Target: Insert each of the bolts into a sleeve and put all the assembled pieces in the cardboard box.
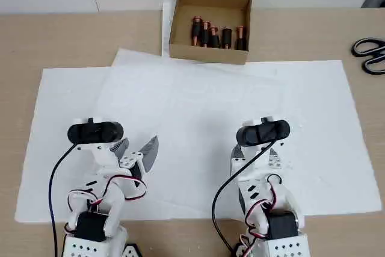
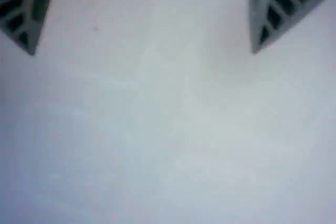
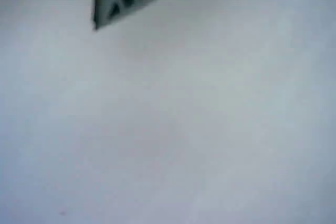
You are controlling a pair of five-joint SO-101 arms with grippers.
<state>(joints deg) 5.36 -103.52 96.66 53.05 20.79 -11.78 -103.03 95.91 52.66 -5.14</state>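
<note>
Markings, legible: we are finding none. We are reading no text, label, number or sign on the cardboard box [image 1: 207, 54] or on anything else in view.
</note>
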